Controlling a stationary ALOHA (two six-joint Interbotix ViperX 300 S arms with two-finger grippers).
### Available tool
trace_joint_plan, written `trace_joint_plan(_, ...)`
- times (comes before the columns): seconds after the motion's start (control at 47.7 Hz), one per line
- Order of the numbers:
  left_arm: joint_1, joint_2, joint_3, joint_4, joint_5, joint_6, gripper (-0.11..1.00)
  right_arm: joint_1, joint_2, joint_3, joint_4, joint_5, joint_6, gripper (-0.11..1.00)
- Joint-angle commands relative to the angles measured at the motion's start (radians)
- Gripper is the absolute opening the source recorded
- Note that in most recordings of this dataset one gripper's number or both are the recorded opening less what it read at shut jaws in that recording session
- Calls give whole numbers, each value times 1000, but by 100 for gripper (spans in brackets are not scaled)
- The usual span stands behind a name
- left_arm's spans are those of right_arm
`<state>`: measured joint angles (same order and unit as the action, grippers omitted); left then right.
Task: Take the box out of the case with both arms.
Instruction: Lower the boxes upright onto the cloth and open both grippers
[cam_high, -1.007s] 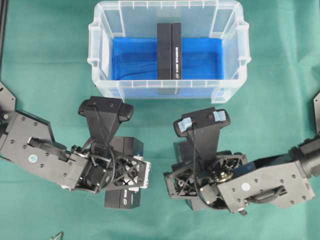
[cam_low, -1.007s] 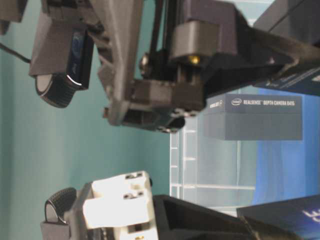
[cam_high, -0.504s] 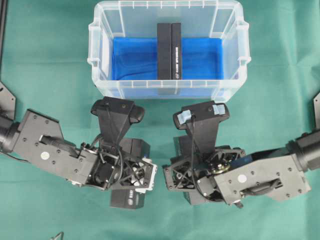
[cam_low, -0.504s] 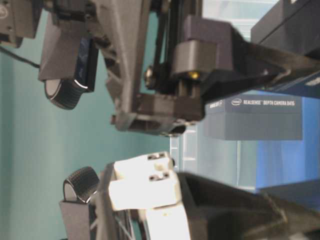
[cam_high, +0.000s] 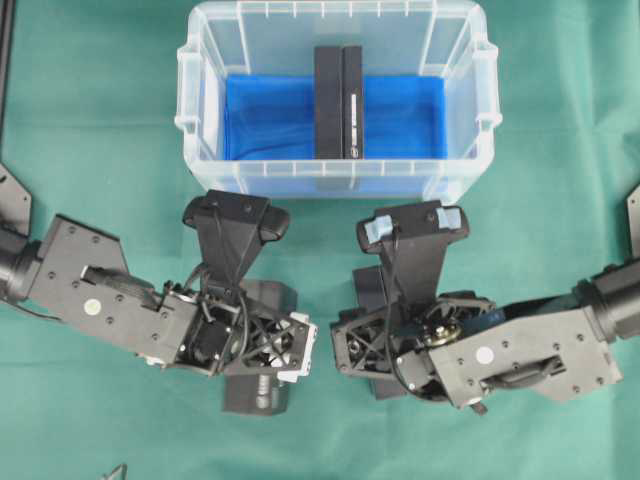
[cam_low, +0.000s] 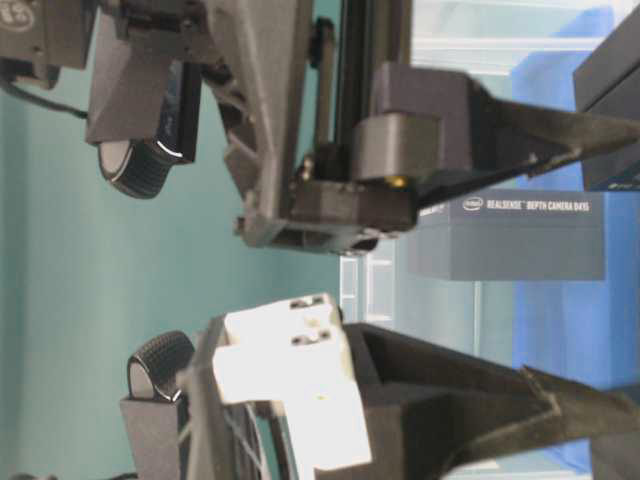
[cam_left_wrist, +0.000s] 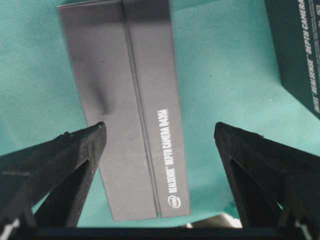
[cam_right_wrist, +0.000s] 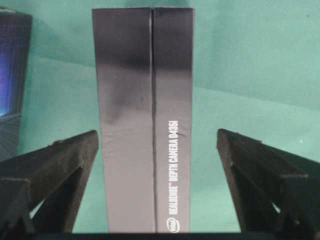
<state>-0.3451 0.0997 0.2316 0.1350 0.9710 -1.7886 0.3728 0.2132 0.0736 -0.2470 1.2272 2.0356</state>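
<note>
"RealSense Depth Camera D435" box

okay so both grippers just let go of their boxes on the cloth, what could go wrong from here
1. Both grippers, left and right, stand open with fingers straddling the boxes on the cloth; pulling away sideways rather than upward may knock one over.
2. The arms sit close together in the overhead view, so turning toward the case risks a wrist collision.
3. A box stands narrow in the case; an off-centre two-arm grasp might tip it against the wall.
</note>
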Motion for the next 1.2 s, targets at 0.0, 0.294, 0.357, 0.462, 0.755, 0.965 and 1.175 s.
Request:
trace_joint_plan(0.0, 6, -11, -29, 2, -5, -3, 88, -2, -34, -12, 3, 0, 6, 95)
trace_joint_plan(0.294, 9, -8, -41, 2, -3, -2, 88, -2, -40, -20, 5, 0, 5, 95)
trace_joint_plan(0.357, 11, -8, -48, 2, 3, 2, 87, -3, -43, -25, 5, 0, 5, 95)
trace_joint_plan(0.462, 11, -8, -66, 2, 17, 2, 87, -3, -52, -38, 5, 2, 5, 95)
trace_joint_plan(0.755, 12, -20, -156, 8, 170, 12, 86, -8, -97, -103, 6, 101, 5, 94)
trace_joint_plan(0.965, 20, -29, -236, 12, 295, 44, 85, -12, -135, -153, 6, 219, -2, 94)
trace_joint_plan(1.175, 31, -41, -339, 17, 411, 84, 85, -14, -169, -195, 6, 262, -29, 92)
